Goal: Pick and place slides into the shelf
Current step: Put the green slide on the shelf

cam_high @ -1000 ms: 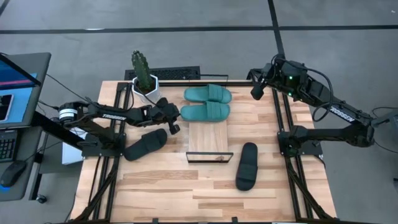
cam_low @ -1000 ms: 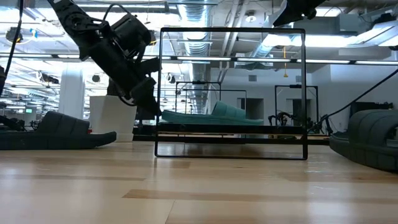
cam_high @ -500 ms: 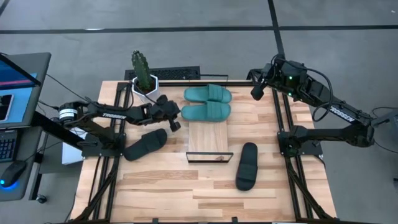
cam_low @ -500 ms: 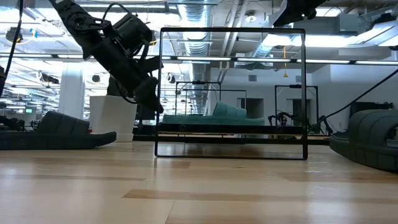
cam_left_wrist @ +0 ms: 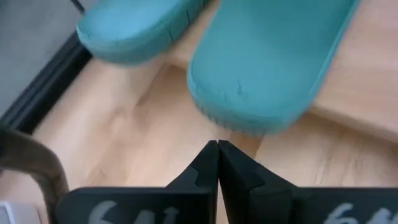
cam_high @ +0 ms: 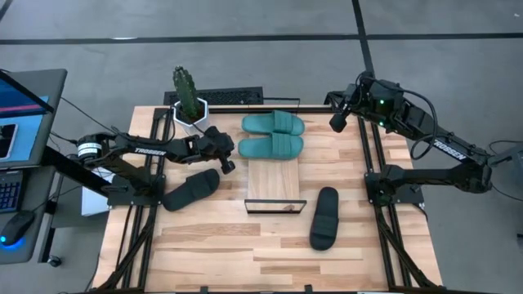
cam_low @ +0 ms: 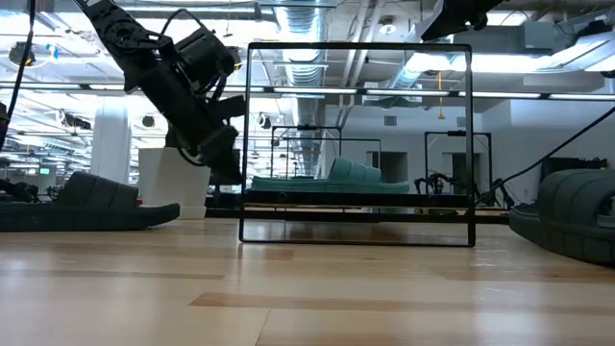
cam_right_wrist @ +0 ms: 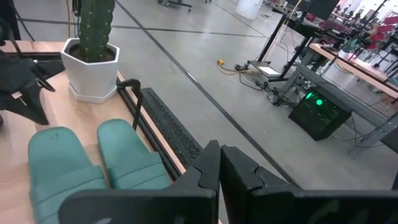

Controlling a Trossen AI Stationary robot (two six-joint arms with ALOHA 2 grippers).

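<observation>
Wooden tabletop (cam_high: 212, 245) fills our view, carrying four slides and one shelf. Nearest us lie two black slides on bare wood: one (cam_high: 324, 217) right of the shelf's near end, the other (cam_high: 191, 189) to its left. Between them we see the shelf (cam_high: 274, 184), a narrow plank with wire frames. On its far end sit two teal slides (cam_high: 273, 135), side by side. Just left of them the left gripper (cam_high: 230, 158) hangs with fingers pressed together, holding nothing. One potted cactus (cam_high: 189, 100) stands at the far edge. Over the far right corner we find the right gripper (cam_high: 334, 122), likewise closed and empty.
</observation>
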